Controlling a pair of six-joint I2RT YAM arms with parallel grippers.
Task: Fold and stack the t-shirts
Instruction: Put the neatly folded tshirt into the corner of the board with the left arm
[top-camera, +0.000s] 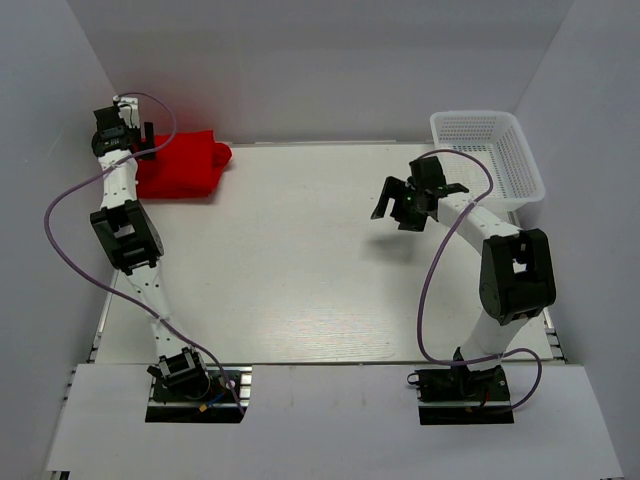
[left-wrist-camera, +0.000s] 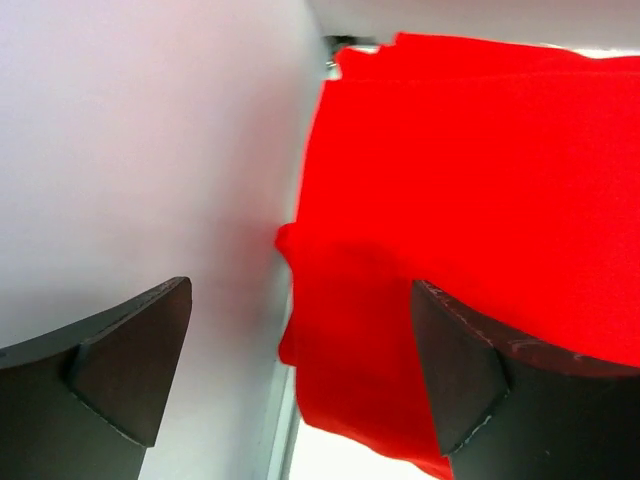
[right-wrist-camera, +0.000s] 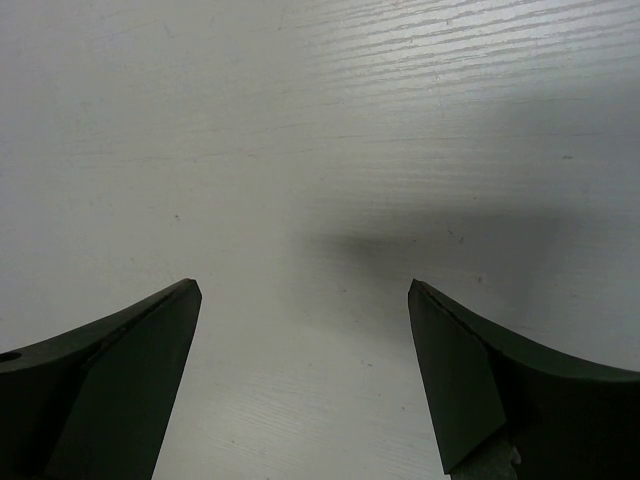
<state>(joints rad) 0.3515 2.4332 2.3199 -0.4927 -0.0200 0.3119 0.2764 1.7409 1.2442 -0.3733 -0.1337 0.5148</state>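
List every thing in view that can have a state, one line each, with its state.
t-shirts: red pile, folded up, in the far left corner, not gripped.
left pincer: open, over the pile's edge beside the wall.
right pincer: open, holding nothing, above bare table.
basket: upright at the far right, no shirt seen inside.

open table (top-camera: 300, 260) centre, t-shirts (top-camera: 185, 166) in far-left corner, basket (top-camera: 478, 114) far right
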